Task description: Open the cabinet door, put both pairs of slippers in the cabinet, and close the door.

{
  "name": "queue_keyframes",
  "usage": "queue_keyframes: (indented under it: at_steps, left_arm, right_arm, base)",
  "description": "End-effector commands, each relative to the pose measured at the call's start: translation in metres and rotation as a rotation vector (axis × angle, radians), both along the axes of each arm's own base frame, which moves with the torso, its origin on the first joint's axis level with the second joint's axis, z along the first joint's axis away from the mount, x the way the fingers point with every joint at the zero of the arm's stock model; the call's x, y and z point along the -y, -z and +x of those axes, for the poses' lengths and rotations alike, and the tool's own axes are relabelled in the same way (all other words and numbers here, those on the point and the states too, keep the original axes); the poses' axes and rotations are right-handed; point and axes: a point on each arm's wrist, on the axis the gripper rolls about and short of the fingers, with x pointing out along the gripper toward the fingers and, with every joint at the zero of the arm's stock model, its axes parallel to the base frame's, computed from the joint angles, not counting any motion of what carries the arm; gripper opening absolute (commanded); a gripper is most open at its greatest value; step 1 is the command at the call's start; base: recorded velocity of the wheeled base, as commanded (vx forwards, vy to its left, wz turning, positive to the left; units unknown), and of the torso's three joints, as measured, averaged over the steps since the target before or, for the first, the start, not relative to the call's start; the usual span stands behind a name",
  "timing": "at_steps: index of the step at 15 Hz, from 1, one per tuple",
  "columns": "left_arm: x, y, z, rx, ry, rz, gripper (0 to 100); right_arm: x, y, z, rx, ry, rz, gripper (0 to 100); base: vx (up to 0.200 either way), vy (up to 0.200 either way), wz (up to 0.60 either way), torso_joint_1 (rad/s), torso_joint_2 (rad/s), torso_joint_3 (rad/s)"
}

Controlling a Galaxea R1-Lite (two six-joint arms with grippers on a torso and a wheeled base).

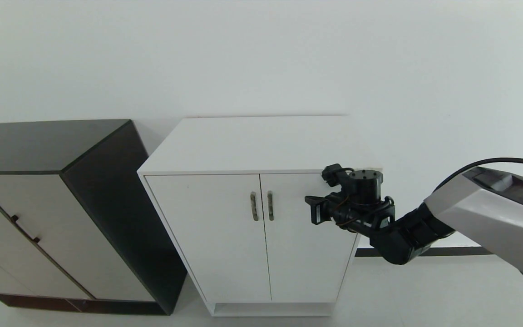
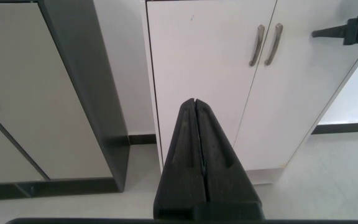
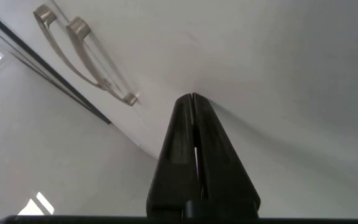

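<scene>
The smooth white two-door cabinet stands on the pale floor against a plain white wall. Both flat doors are shut, with a thin straight seam between them. Either side of that seam is a slim brushed-metal bar handle, one on the left door and one on the right door, upright and near the top.

My right claw is clenched, its two matte black tapered fingers pressed flat together and holding nothing. It sits in front of the upper part of the right door, beside the right-hand handle and apart from it. The tip looks very close to the door face, but I cannot tell from here if it touches.

My left claw is clenched too, empty, held low and back from the cabinet, pointing toward the left door.

Just beside the white cabinet's left edge stands a dark glossy cabinet with beige fronts, with a narrow gap between them. There is open floor on the white cabinet's right side.
</scene>
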Motion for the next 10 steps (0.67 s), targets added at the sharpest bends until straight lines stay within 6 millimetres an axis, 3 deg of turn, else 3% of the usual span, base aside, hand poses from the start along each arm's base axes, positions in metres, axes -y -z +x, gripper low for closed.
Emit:
queue_keyframes:
  at_steps: [1, 6, 10]
  left_arm:
    - [0.0, 0.0, 0.0, -0.001, 0.0, 0.0, 0]
    - [0.0, 0.0, 0.0, -0.001, -0.002, -0.001, 0]
    - [0.0, 0.0, 0.0, -0.001, -0.002, -0.003, 0]
  right_arm:
    - [0.011, -0.024, -0.023, 0.011, -0.008, 0.007, 0]
    - [0.056, -0.042, -0.093, 0.018, 0.013, 0.006, 0]
    - [0.108, -0.062, -0.175, 0.041, 0.043, 0.015, 0]
  base:
    - [0.0, 0.0, 0.0, 0.0, 0.0, 0.0]
    - [0.0, 0.0, 0.0, 0.0, 0.0, 0.0]
    - [0.0, 0.0, 0.0, 0.0, 0.0, 0.0]
